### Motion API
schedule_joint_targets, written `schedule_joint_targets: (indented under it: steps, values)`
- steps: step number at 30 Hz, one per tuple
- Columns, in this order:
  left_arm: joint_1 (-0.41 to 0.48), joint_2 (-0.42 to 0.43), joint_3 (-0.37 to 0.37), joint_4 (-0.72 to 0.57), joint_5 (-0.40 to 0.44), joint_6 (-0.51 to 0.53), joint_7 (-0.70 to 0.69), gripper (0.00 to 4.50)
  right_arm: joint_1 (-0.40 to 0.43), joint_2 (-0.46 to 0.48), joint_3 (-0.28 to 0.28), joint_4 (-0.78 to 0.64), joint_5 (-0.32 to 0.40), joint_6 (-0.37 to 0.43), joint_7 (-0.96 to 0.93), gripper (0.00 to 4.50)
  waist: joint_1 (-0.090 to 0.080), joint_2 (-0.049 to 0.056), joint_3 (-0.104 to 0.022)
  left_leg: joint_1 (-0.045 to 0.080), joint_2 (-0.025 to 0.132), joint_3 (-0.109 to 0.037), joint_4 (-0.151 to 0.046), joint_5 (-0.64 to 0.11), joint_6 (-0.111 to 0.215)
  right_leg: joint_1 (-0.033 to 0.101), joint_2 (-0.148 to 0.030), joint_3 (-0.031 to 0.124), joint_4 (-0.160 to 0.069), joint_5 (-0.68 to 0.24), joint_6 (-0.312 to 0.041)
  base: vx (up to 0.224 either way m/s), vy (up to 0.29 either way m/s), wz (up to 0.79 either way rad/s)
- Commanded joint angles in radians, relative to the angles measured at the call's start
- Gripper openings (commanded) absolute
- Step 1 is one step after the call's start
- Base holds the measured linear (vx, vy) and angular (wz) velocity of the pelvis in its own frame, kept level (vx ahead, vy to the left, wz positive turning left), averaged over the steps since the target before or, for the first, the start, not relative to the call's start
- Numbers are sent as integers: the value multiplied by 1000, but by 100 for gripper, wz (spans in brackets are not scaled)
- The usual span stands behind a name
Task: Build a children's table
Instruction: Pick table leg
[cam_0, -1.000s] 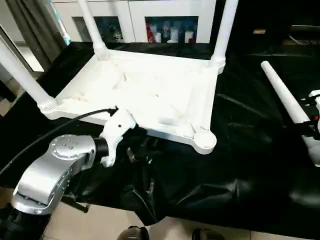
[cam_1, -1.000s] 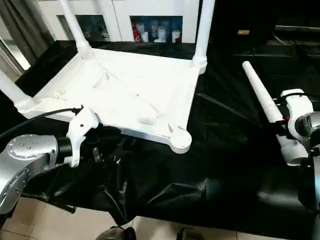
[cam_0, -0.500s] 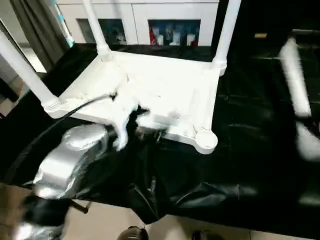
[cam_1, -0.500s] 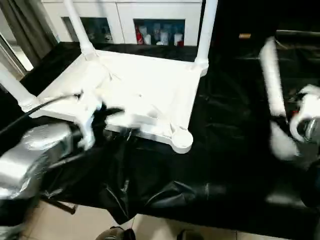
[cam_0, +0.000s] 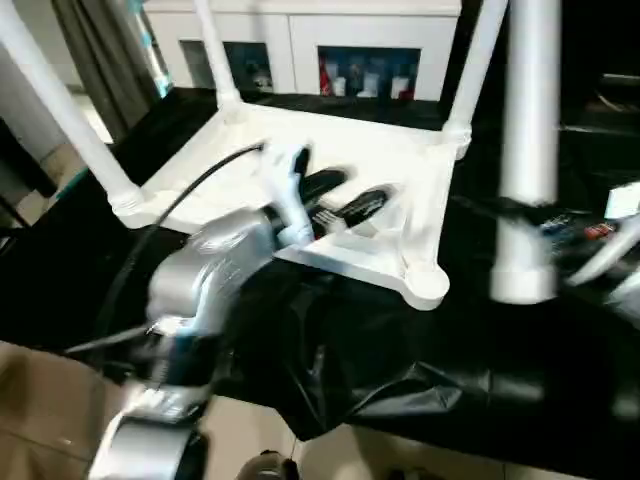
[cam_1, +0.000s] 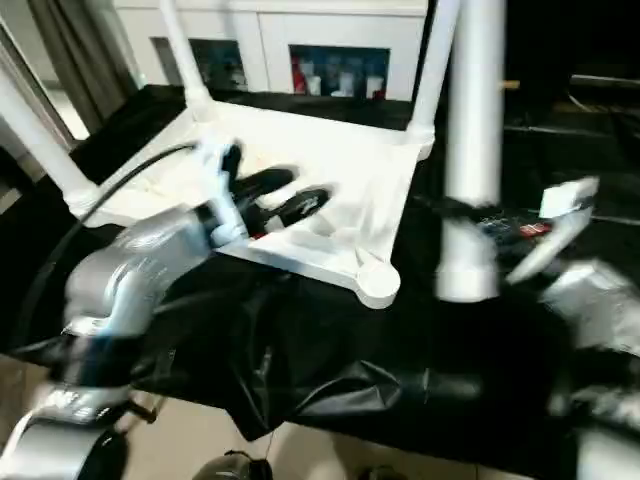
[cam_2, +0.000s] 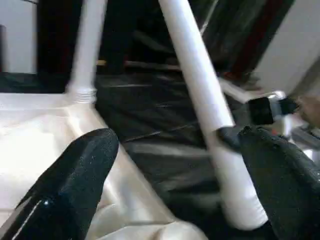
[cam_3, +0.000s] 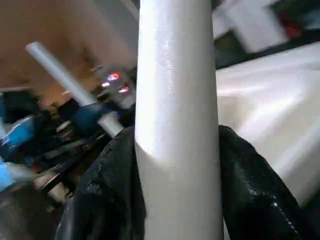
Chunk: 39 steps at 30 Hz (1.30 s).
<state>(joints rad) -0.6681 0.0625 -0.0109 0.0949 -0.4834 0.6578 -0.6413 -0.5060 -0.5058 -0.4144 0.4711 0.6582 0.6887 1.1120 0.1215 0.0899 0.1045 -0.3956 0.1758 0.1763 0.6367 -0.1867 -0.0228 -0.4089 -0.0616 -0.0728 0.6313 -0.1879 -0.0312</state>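
The white children's table (cam_0: 400, 160) lies upside down on a black cloth, ribbed underside up. Three legs stand in its sockets: far left (cam_0: 215, 55), far right (cam_0: 478, 65) and near left (cam_0: 62, 112). The near right corner socket (cam_0: 425, 285) is empty. My right gripper (cam_3: 177, 170) is shut on the fourth leg (cam_0: 525, 150), holding it upright in the air just right of that socket. In the right wrist view its black fingers (cam_3: 102, 185) press both sides of the tube (cam_3: 177, 100). My left gripper (cam_0: 338, 195) hovers open over the underside, with nothing between its fingers (cam_2: 75, 185).
A white glass-door cabinet (cam_0: 370, 35) with bottles stands behind the table. Grey curtains (cam_0: 100, 45) hang at the back left. The black cloth (cam_0: 400, 380) drapes over the near edge down to a tan floor. A black cable (cam_0: 175, 215) runs along my left arm.
My right gripper has lifted the loose leg off the cloth, turned it upright and brought it toward the table. My left gripper has risen from the table's near edge to above the underside.
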Motion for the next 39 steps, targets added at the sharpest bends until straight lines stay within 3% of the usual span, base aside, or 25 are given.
schedule_joint_targets:
  steps: [1,3,9,16,21,23,24,25,29,33,34,37,39]
  values:
    - [-34,-20,14,24,-38,41,-21,450,13,23,20,-104,55,34,5,182,9,-56,-114,7,37,-12,-50,12,153,57,-73,39,-84,-252,-171,0,0,0]
    - [-48,-30,3,39,-36,50,-29,450,22,47,20,-143,61,60,2,182,11,-53,-114,5,38,-14,-51,19,151,56,-74,40,-84,-250,-165,0,0,0]
    - [-64,-72,-9,72,-93,101,-41,450,62,97,94,-285,98,130,-46,182,17,-66,-120,7,42,-17,-55,17,133,56,-79,42,-81,-219,-169,0,0,0]
    - [-60,-114,3,67,-124,136,-36,450,58,137,166,-343,69,148,-57,182,21,-68,-119,6,44,-18,-59,6,109,55,-83,44,-85,-237,-150,0,0,0]
    - [-64,-120,-5,77,-125,141,-21,450,67,145,213,-367,39,119,-94,182,20,-71,-119,8,45,-18,-63,-12,88,56,-84,46,-88,-248,-137,0,0,0]
    - [-70,-129,9,81,-128,147,13,450,61,153,254,-366,-26,69,-153,182,19,-66,-119,8,46,-19,-63,-16,79,54,-85,46,-86,-244,-138,0,0,0]
    - [-70,-130,11,81,-129,148,17,450,59,154,259,-364,-34,64,-160,182,16,-69,-119,7,44,-18,-63,-21,73,54,-83,46,-88,-240,-137,0,0,0]
    - [-76,-138,32,76,-134,155,46,432,47,166,288,-355,-96,26,-219,182,14,-67,-119,8,44,-19,-64,-28,65,55,-84,46,-89,-244,-137,0,0,0]
    - [-97,-170,96,69,-140,164,158,415,-1,211,337,-327,-224,-40,-385,182,4,-68,-119,8,44,-20,-66,-45,50,55,-82,45,-88,-241,-143,0,0,0]
    - [-112,-194,134,78,-135,148,241,377,-27,236,389,-326,-307,-84,-475,182,-7,-65,-115,13,45,-19,-69,-78,38,50,-80,47,-94,-276,-136,0,0,0]
    - [-117,-201,144,83,-132,139,265,376,-32,246,406,-328,-324,-94,-495,182,-8,-67,-118,11,45,-20,-70,-74,40,56,-81,46,-92,-260,-137,0,0,0]
    - [-134,-222,167,98,-108,105,339,357,-51,276,470,-328,-412,-157,-571,182,-14,-69,-118,9,44,-20,-70,-63,42,54,-80,47,-88,-223,-142,0,0,0]
    - [-139,-233,176,104,-93,86,374,338,-62,293,484,-327,-439,-175,-606,182,-15,-71,-118,9,44,-20,-70,-61,44,54,-82,49,-88,-219,-143,0,0,0]
